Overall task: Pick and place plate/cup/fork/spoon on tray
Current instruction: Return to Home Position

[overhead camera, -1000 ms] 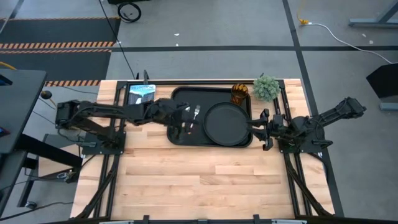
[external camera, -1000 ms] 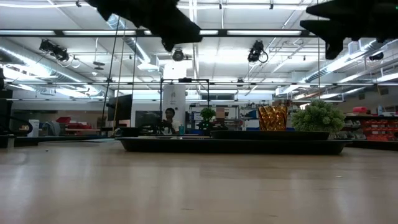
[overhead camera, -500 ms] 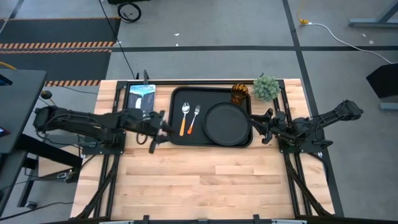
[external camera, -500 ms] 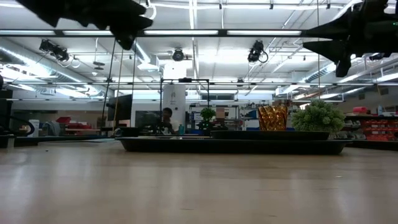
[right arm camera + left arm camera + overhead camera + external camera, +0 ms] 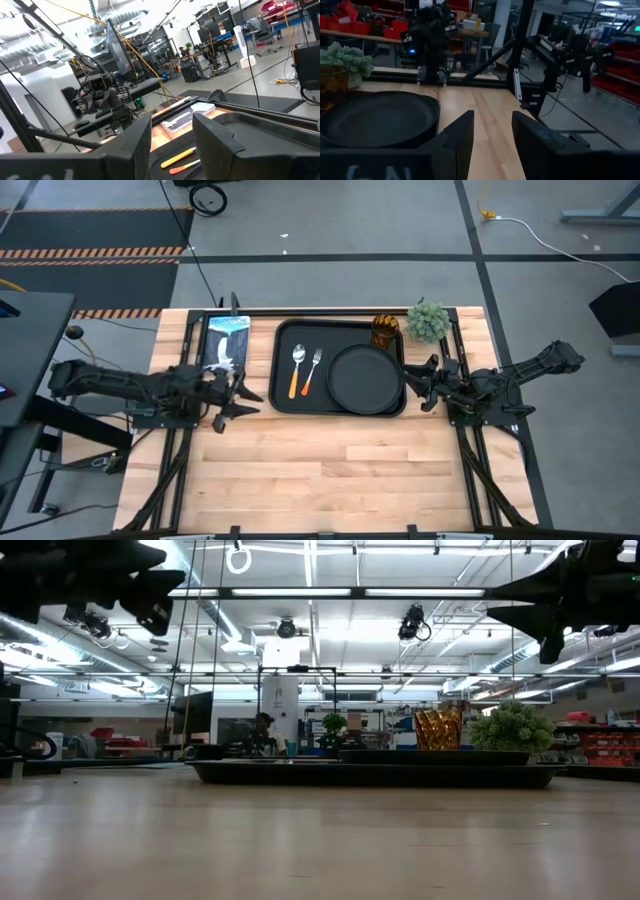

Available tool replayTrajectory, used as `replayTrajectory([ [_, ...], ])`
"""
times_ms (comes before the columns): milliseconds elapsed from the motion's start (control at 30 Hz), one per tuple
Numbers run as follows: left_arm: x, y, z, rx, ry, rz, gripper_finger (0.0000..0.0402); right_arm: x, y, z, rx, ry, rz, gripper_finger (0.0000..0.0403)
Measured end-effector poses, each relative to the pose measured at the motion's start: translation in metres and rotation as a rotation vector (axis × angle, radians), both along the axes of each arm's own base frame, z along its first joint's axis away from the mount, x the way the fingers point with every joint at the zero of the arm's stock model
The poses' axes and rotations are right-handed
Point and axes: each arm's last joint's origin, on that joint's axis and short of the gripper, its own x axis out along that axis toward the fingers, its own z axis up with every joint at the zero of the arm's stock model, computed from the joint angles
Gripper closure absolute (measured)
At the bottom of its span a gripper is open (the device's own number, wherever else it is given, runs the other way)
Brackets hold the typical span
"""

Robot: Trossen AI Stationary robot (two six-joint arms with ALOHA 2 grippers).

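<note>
Left hand (image 5: 232, 392) hovers open and empty above the surface (image 5: 330, 460) just left of the tray (image 5: 283, 402), right hand (image 5: 427, 383) open beside its right rim, while spoon (image 5: 297, 369) and fork (image 5: 310, 373) lie parallel inside, heads away, plate (image 5: 366, 378) alongside, cup (image 5: 385, 332) behind it.

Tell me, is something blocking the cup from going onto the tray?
Nothing visible does. The cup already stands in the tray's far right corner, beside the plate. The plant sits outside the rim.
</note>
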Motion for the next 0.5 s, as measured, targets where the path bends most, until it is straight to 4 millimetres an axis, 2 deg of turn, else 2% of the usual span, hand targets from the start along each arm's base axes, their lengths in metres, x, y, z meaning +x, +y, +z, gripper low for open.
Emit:
replayTrajectory([
  [300, -0.023, 0.001, -0.016, -0.026, -0.071, 0.001, 0.026, 0.0, 0.0, 0.0, 0.0, -0.001, 0.0, 0.0252],
  [500, -0.027, 0.001, -0.014, -0.031, -0.107, 0.002, 0.026, 0.0, 0.0, 0.0, 0.0, -0.001, 0.0, 0.0252],
])
